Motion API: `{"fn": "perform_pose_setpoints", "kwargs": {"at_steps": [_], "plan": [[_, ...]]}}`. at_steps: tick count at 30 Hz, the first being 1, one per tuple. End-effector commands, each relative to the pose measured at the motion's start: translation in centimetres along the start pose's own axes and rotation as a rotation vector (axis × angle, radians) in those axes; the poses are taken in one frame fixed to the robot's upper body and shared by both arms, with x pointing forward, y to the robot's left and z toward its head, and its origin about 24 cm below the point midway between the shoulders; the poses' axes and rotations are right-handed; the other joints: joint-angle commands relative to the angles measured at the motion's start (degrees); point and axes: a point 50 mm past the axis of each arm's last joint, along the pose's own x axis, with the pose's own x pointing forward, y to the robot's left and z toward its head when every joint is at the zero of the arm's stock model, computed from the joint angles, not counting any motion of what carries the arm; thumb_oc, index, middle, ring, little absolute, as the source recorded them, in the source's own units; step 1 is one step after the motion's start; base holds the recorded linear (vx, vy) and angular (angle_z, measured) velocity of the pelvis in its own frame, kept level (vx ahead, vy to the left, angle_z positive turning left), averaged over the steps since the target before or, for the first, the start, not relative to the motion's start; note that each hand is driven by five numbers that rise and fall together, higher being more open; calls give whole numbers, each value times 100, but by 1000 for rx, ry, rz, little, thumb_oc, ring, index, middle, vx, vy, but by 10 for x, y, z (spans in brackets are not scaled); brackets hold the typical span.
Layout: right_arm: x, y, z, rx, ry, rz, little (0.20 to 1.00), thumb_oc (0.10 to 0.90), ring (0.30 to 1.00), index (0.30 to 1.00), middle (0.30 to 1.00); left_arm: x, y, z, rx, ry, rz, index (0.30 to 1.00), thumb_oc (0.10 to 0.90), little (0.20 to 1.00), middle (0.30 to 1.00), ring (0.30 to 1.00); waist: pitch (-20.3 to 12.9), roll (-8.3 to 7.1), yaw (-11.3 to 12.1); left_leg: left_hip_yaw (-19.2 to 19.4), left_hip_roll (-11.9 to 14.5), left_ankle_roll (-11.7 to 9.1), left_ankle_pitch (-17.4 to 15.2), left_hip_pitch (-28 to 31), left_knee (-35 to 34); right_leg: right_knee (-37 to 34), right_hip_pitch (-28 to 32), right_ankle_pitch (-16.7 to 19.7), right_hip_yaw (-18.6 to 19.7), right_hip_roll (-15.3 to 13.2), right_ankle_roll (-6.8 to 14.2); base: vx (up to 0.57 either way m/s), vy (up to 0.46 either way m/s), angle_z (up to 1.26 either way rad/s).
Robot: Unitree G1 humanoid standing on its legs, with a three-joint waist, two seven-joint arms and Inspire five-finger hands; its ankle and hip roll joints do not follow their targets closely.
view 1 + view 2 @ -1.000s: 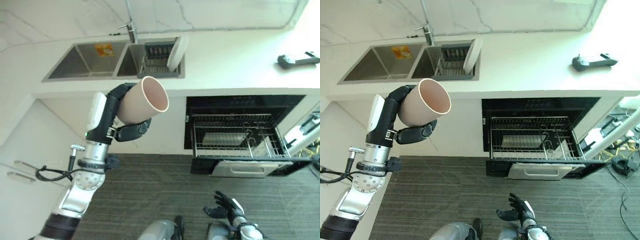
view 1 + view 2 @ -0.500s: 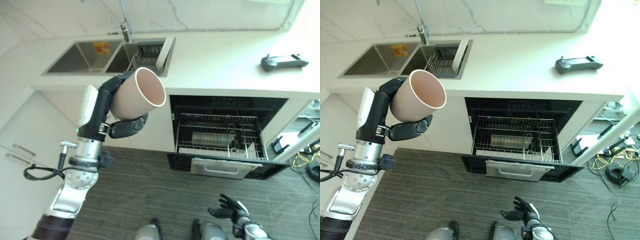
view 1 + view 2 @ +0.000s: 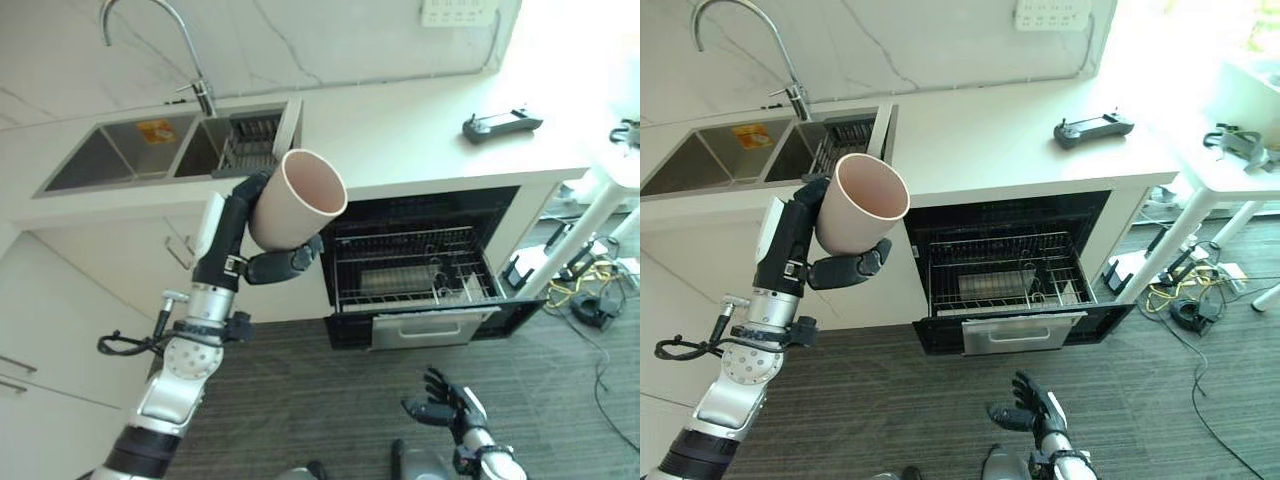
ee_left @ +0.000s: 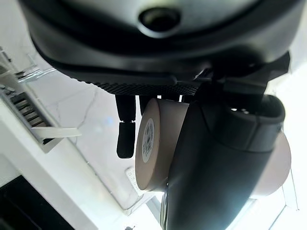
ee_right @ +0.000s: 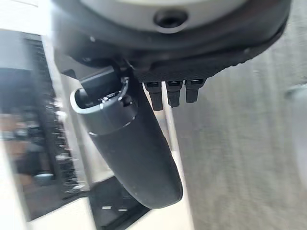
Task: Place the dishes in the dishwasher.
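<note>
The left hand (image 3: 262,232) was curled round one beige cup (image 3: 298,210), fingers on one side and thumb under it, and held it raised in front of the counter (image 3: 400,130), mouth tilted up toward the open dishwasher (image 3: 420,265). The left wrist view showed a small white label (image 4: 148,135) on the cup's base; its print was too fine to read. The dishwasher sat under the counter with one wire rack (image 3: 410,275) pulled out; what lay in the rack could not be made out. Let into the counter was one double sink (image 3: 160,150), with an orange sticker (image 3: 155,131), unreadable, in one basin and one faucet (image 3: 190,70) behind. One dark controller (image 3: 495,124) lay on the counter, well apart from the sink. The right hand (image 3: 445,410) hung low over the floor in front of the dishwasher, fingers spread and holding nothing.
</note>
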Motion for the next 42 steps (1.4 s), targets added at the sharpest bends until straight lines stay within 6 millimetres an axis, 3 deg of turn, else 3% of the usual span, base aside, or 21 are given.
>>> {"fn": "perform_pose_setpoints", "kwargs": {"at_steps": [1, 7, 11, 13, 15, 21, 26, 27, 29, 36, 42], "plan": [[8, -1, 54, -68, -283, -3, 900, 800, 900, 900, 900, 14, 13, 31, -101, -197, 143, 300, 400, 300, 300, 300, -116, -34, -143, -441, 219, 111, -1068, -84, 465, -188, 773, -877, -218, -219, 402, -28, 24, -37], [-5, -1, 93, -78, -466, 23, 900, 800, 900, 900, 900, 9, 7, 22, -129, -170, 186, 300, 400, 300, 300, 300, -129, -82, -348, -287, 204, 187, -1124, -10, 465, -188, 695, -807, 38, -185, 444, -25, 32, -32], [-25, 2, 130, -67, -688, 76, 900, 800, 900, 900, 900, 5, 4, 17, -178, -123, 227, 300, 400, 300, 300, 300, -115, -88, -467, -172, 211, 219, -1176, 69, 465, -188, 702, -808, 133, -181, 475, -31, 36, -28], [-29, 3, 138, -72, -741, 92, 900, 800, 900, 900, 900, 5, 4, 16, -186, -110, 236, 300, 400, 300, 300, 300, -138, -84, -475, -149, 219, 219, -1160, 39, 465, -188, 659, -788, 153, -171, 467, -34, 18, -26], [-44, 9, 165, -68, -902, 144, 900, 800, 900, 900, 900, 3, 2, 10, -203, -82, 265, 300, 400, 300, 300, 300, -135, -81, -514, -120, 203, 233, -1197, 86, 465, -188, 681, -812, 189, -165, 476, -39, 38, -16], [-64, 24, 201, 5, -1135, 289, 900, 800, 900, 900, 900, -1, -4, 5, -205, -57, 335, 300, 400, 300, 300, 300, -174, -67, -443, -106, 192, 227, -1206, 131, 465, -188, 714, -833, 170, -163, 447, -19, 17, -4], [-63, 46, 216, 113, -1137, 473, 900, 800, 900, 900, 900, -1, -10, 5, -126, -84, 416, 300, 400, 300, 300, 300, -249, -113, -276, -157, 201, 197, -1165, 104, 465, -188, 747, -859, 44, -193, 409, -4, 4, -2], [-53, 57, 214, 281, -1029, 591, 900, 800, 900, 900, 900, -1, -14, 6, -89, -97, 449, 300, 400, 300, 300, 300, -249, -139, -181, -216, 184, 187, -1173, 126, 465, -188, 814, -897, -25, -220, 400, 10, -24, 5], [-49, 64, 215, 332, -1010, 627, 900, 800, 900, 900, 900, -2, -18, 6, -98, -86, 459, 300, 400, 300, 300, 300, -286, -165, -75, -266, 190, 179, -1143, 72, 465, -188, 799, -892, -106, -237, 386, 8, -36, 17], [-48, 90, 220, 396, -980, 717, 900, 800, 900, 900, 900, -7, -35, 11, -29, -140, 519, 300, 400, 300, 300, 300, -346, -263, 245, -419, 163, 156, -1116, 11, 465, -188, 936, -947, -457, -321, 347, 27, -23, 26], [-47, 107, 234, 402, -1002, 747, 900, 800, 900, 900, 900, 0, -45, 19, 28, -208, 511, 300, 400, 300, 300, 300, -386, -308, 452, -574, 108, 153, -1106, -37, 465, -188, 1030, -977, -632, -359, 320, 10, -3, 21]]}}
